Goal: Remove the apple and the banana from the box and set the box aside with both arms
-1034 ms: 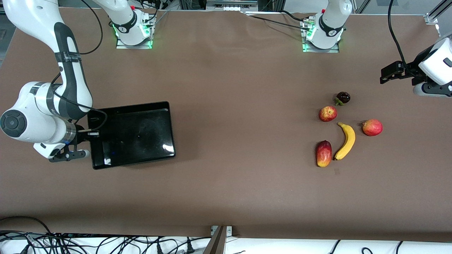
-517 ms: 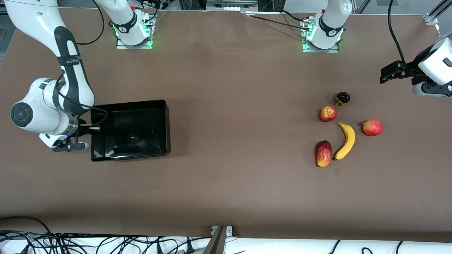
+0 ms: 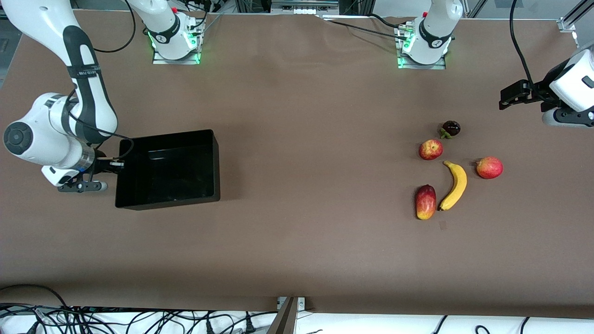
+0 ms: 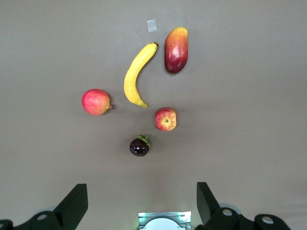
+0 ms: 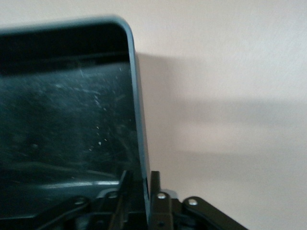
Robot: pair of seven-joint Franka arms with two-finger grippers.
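The black box [image 3: 167, 137] rests flat on the table toward the right arm's end. My right gripper [image 3: 119, 163] is at its end wall, a finger on each side of the rim [image 5: 139, 143]. The fingers stand slightly open around the wall, with a thin gap showing on the inner side, as the right wrist view shows my right gripper [image 5: 139, 184]. The yellow banana [image 3: 455, 184] and the small red apple [image 3: 430, 150] lie toward the left arm's end. My left gripper [image 3: 505, 98] hangs open and empty, high above the table near the fruits. In the left wrist view my left gripper [image 4: 140, 188] looks down on the banana [image 4: 135, 76] and apple [image 4: 166, 119].
A red-yellow mango [image 3: 425, 202] lies beside the banana, nearer the front camera than the apple. A rounder red fruit [image 3: 489, 167] sits beside the banana, toward the table's end. A dark purple fruit [image 3: 451, 128] lies farther from the camera than the apple. Brown table stretches between box and fruits.
The box, tilted up a second ago, has come down flat on the table. The right gripper's fingers have eased apart on its wall. The left arm has not moved.
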